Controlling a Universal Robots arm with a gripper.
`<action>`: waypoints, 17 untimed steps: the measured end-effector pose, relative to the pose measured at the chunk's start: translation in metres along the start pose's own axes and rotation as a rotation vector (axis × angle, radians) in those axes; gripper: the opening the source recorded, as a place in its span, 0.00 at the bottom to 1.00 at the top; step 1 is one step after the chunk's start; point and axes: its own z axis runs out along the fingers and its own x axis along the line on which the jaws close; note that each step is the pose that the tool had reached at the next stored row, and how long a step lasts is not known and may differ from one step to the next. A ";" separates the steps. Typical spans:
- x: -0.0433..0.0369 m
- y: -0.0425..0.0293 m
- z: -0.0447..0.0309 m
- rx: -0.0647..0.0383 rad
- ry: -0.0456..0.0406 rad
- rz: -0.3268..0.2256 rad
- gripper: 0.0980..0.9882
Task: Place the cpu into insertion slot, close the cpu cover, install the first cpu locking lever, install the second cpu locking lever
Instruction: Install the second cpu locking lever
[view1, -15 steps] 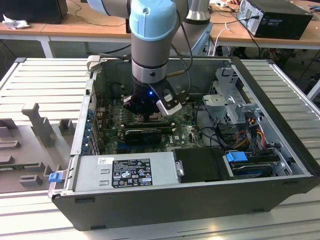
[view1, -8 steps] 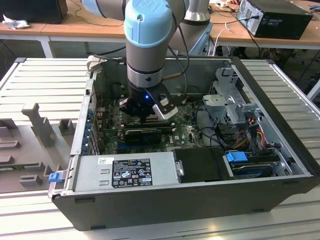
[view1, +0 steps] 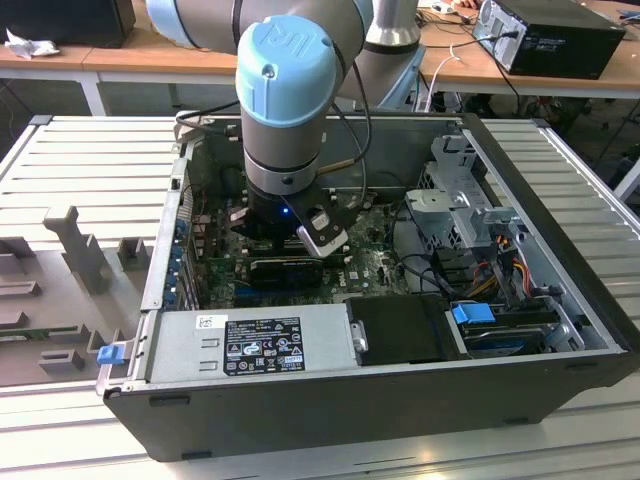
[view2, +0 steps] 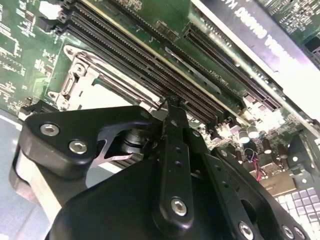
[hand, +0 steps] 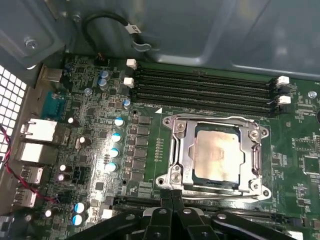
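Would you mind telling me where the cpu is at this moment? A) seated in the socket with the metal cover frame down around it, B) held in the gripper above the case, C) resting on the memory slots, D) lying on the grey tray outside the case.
A: in the first wrist view the cpu lies flat in the insertion slot, with the cpu cover framing it.

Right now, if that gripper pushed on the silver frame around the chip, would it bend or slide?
Probably neither. The silver frame looks like stiff metal, screwed at its corners, so it shouldn't slide. It lies flat around the chip, so a push would likely just press it down.
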 end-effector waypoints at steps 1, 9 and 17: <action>0.0007 0.0000 0.0005 -0.001 -0.0001 0.000 0.01; 0.0014 0.0092 0.0113 -0.012 -0.0010 -0.001 0.01; 0.0034 0.0157 -0.0103 -0.012 -0.0008 -0.001 0.01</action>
